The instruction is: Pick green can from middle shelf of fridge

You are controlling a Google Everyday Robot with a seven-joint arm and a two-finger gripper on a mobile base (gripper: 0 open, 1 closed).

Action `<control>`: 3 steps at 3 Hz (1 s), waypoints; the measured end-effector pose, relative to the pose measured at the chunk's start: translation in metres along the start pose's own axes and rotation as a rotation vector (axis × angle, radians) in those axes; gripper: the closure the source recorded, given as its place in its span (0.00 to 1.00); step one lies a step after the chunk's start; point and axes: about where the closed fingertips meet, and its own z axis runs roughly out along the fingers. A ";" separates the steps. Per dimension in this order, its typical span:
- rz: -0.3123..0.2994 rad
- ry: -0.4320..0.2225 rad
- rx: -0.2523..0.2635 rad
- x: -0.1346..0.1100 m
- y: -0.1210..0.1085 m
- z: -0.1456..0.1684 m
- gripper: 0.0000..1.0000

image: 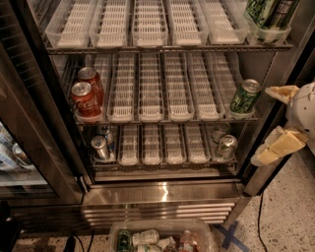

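The green can [245,96] stands upright at the front of the rightmost lane of the middle shelf [162,93] of the open fridge [162,194]. It has a silver top. My gripper [273,123] is at the right edge of the view, just right of the can and a little lower, outside the fridge frame. Its two cream fingers [280,92] are spread apart and hold nothing. The upper finger is level with the can, apart from it.
Two red cola cans [86,96] stand at the left of the middle shelf. Silver cans sit on the bottom rack at left [100,146] and right [227,146]. Green cans [266,12] are on the top rack at right. A clear bin [160,236] of bottles lies on the floor in front.
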 end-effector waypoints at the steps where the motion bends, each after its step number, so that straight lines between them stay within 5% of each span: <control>1: 0.049 -0.049 0.048 0.014 0.005 0.016 0.00; 3: 0.134 -0.202 0.243 0.022 -0.014 0.035 0.00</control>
